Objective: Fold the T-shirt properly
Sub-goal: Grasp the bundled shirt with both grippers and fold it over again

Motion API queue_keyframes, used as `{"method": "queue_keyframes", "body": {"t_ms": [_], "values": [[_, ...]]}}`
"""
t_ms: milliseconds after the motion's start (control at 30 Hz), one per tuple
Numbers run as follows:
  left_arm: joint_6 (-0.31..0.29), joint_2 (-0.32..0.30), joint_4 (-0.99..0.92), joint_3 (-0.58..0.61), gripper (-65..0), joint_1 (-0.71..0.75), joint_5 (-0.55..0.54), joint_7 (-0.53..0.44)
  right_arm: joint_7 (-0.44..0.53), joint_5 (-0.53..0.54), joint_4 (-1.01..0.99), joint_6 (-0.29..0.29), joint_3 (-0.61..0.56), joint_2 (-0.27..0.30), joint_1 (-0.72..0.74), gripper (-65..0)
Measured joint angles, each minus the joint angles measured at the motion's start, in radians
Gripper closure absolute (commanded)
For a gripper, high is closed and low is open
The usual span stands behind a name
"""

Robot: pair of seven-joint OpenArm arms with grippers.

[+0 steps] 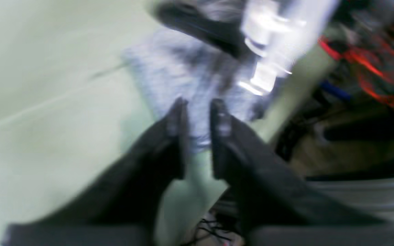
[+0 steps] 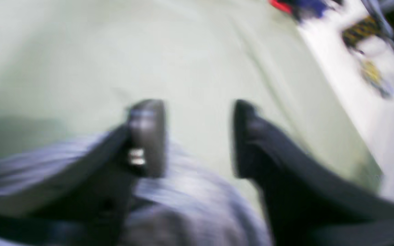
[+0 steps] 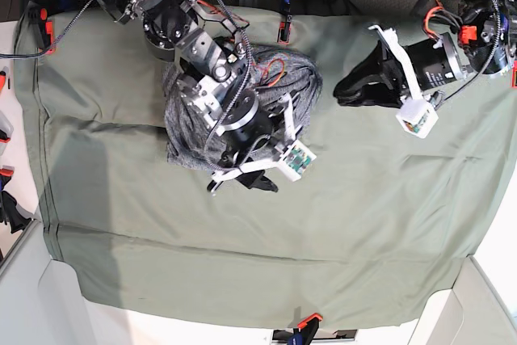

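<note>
Sage-green cloth [image 3: 363, 224] across whole table; T-shirt [image 3: 182, 131] bunched at eleven o'clock. Right gripper [image 2: 198, 136] above it, jaws apart, empty. Left gripper [image 1: 198, 116] at two o'clock, seemingly narrowed, blurred.

Both wrist views heavily motion-blurred, base view sharp, evenly lit, soft shadows

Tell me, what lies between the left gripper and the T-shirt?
Only bare green cloth, seen in the base view; the left gripper is apart from the T-shirt.
</note>
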Motion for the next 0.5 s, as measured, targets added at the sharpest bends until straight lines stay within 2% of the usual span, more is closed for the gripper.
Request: {"method": "queue_keyframes", "body": {"t_ms": [33, 100, 200, 367, 500], "values": [[0.000, 0.000, 0.014, 0.025, -7.3, -0.001, 0.021, -0.016, 0.000, -0.004, 0.000, -0.002, 0.030, 0.000, 0.000, 0.0], [0.000, 0.003, 0.033, 0.075, -7.0, -0.001, 0.066, -0.060, 0.000, 0.002, 0.000, -0.005, 0.076, 0.000, 0.003, 0.0], [0.000, 0.034, 0.037, 0.163, -2.5, -0.003, 0.149, -0.107, 0.000, 0.096, 0.000, 0.001, 0.101, 0.000, 0.003, 0.0], [0.000, 0.109, 0.036, 0.298, -1.7, -0.003, 0.267, -0.135, -0.004, 0.297, 0.000, 0.206, 0.097, 0.000, 0.002, 0.0], [0.000, 0.145, 0.035, 0.349, -1.5, -0.003, 0.345, -0.151, -0.048, 0.316, 0.000, 0.301, 0.097, 0.003, 0.000, 0.0]]}}
